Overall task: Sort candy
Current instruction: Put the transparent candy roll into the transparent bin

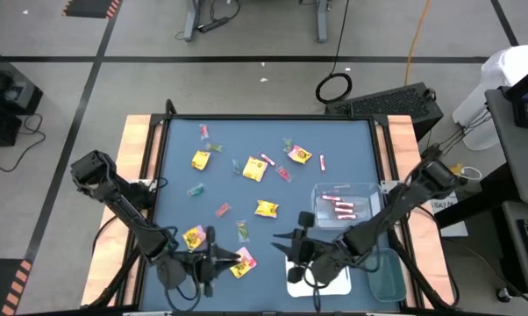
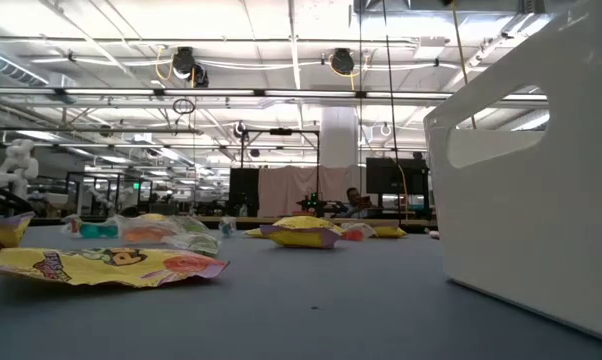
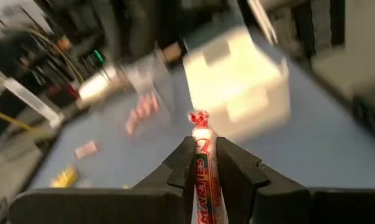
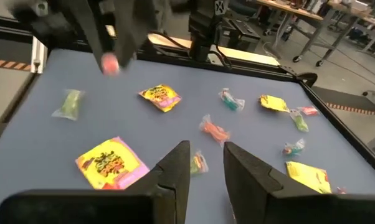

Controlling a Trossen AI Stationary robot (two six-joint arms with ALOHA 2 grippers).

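Candy lies scattered over the blue table (image 1: 352, 149): yellow packets (image 1: 253, 168), pink-red sticks (image 1: 222, 210) and small green pieces (image 1: 244, 230). My left gripper (image 3: 203, 152) is near the table's front edge, beside a yellow packet (image 1: 242, 263), and is shut on a white roll with red print (image 3: 202, 171). In the right wrist view the left gripper shows as a blur with the roll's pink end (image 4: 109, 63). My right gripper (image 4: 206, 155) hangs open above the table to its right (image 1: 292, 244), with nothing between its fingers. My left gripper pinches the roll between its two fingers, which lie along the roll. The roll's twisted red end (image 3: 199, 119) sticks out past the fingertips. The roll is lifted clear of the table and points to the right, roughly level.
A clear tray (image 1: 369, 189) with several pink-red sticks stands at the right. A white tray (image 1: 334, 281) and a green-tinted tray (image 1: 388, 274) sit by the near right corner. In the low view, a yellow packet (image 2: 101, 266) lies in front, left of the white tray (image 2: 531, 200).
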